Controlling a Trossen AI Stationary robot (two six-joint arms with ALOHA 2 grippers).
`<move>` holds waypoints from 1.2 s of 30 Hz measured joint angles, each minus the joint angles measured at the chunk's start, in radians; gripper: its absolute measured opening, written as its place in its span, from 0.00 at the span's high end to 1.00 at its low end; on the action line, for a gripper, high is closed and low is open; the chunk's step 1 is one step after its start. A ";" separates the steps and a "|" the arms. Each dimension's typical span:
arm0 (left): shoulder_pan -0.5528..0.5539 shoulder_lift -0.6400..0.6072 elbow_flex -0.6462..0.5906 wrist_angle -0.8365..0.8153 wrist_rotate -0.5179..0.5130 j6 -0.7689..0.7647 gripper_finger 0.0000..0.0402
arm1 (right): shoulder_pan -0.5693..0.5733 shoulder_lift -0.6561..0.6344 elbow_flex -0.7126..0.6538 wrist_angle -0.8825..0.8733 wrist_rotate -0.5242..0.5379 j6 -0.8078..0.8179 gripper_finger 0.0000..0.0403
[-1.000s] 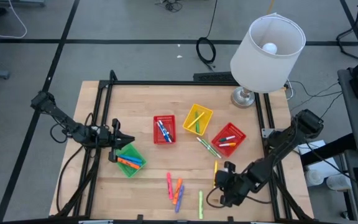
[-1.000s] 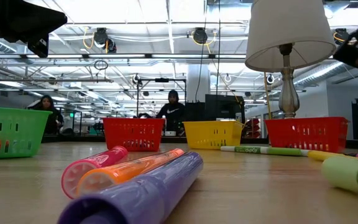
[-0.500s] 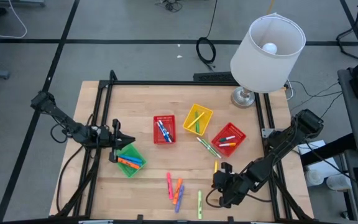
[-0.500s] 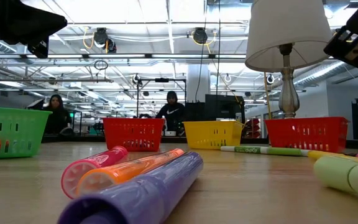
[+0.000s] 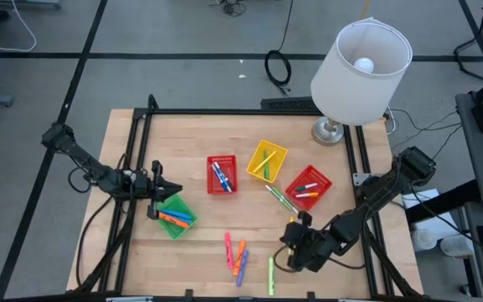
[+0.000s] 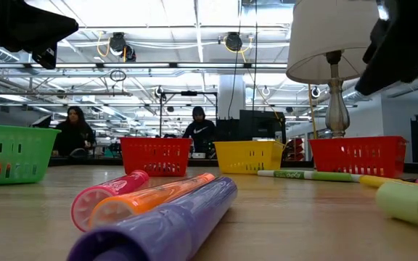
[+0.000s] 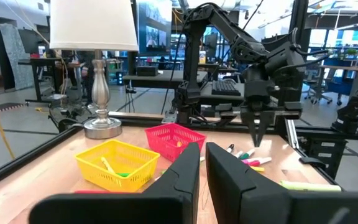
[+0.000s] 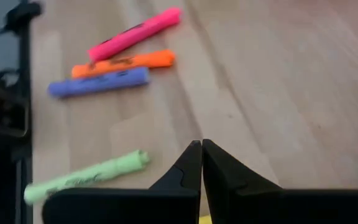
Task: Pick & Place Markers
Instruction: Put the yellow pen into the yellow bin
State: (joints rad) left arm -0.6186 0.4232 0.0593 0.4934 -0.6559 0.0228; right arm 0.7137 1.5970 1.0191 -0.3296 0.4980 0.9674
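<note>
Pale wooden counter (image 5: pixel 199 134) under a white-shaded lamp (image 5: pixel 360 59). Near the front edge: loose pink, orange, purple and light-green plastic markers (image 8: pixel 118 61). Just beside them, right gripper (image 5: pixel 294 246), fingers (image 8: pixel 188 163) pressed together, empty. At the left edge, left gripper (image 5: pixel 159 190), fingers nearly closed, empty, beside a green mesh basket (image 5: pixel 175 216).
</note>
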 joint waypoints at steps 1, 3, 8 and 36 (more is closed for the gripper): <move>0.000 0.000 0.000 0.000 0.000 0.000 0.91 | -0.009 0.000 0.000 -0.010 0.000 0.035 1.00; 0.000 0.000 0.000 0.000 0.000 -0.001 0.91 | -0.025 0.003 0.000 -0.037 -0.001 0.091 1.00; 0.000 0.000 0.000 0.000 0.000 -0.002 0.91 | -0.049 0.035 0.000 -0.102 -0.005 0.181 1.00; 0.000 0.000 0.000 -0.004 0.000 -0.005 0.91 | -0.191 0.043 -0.006 -0.345 -0.294 0.380 0.67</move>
State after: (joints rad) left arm -0.6186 0.4229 0.0593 0.4896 -0.6559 0.0174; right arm 0.5224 1.6402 1.0130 -0.6743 0.2044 1.3472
